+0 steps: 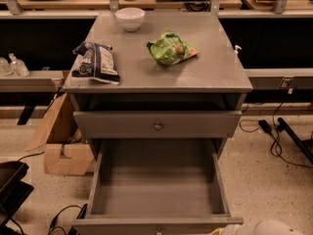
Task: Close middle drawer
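Task status: nothing is seen done yet. The middle drawer (156,195) is pulled far out of the table (205,75), towards the camera. Its deep box is exposed and nothing is seen inside. Its low front panel is cut by the bottom edge of the view, and the brass knob (157,230) is just visible there. The upper drawer front (122,125) above it appears shut, or very nearly so, with its own knob centred. No lower drawer can be seen, as that area is hidden under the open box.

The hand (247,228) is placed at the bottom right edge of the view, just beside the right end of the drawer's front panel. Only a pale rounded part is shown and the rest is cropped. It is shut; whether it is holding anything thin cannot be told. Contact with the panel cannot be confirmed either.

Remaining, as judged: the whole closing stroke. The front panel has to be pushed straight back until it sits flush under the upper front. An off-centre push from the right corner could rack the box on its slides, so a contact nearer the knob would be preferred.

On the table top a white bowl (130,18), a green bag (171,48) and a dark snack bag (95,61) are left well apart from each other. None is involved in the push. A cardboard box (58,141) is seen on the floor near the table, not in the drawer's travel.
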Robot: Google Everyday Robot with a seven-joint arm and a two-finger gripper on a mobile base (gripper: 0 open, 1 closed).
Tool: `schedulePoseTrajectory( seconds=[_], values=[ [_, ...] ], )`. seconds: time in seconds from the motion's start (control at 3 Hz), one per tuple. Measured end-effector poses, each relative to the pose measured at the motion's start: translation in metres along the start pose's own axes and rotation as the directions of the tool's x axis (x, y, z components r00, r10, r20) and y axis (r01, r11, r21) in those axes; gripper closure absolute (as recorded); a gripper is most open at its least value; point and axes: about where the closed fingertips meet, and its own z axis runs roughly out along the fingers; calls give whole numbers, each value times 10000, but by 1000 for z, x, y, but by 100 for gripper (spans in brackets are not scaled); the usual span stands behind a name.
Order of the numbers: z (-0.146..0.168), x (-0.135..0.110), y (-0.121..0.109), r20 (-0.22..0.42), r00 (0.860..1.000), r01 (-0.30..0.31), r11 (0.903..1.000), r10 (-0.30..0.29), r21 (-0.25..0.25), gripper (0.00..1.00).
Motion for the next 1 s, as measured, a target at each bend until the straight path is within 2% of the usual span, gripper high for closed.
schedulePoseTrajectory(
  seconds=[0.33,0.67,1.0],
  values=[
    [49,14,17,500,9984,-235,9994,247,-250,100],
    [49,14,17,501,9984,-235,9994,247,-250,100],
    [88,15,22,848,9962,-149,9989,187,-452,100]
  ],
)
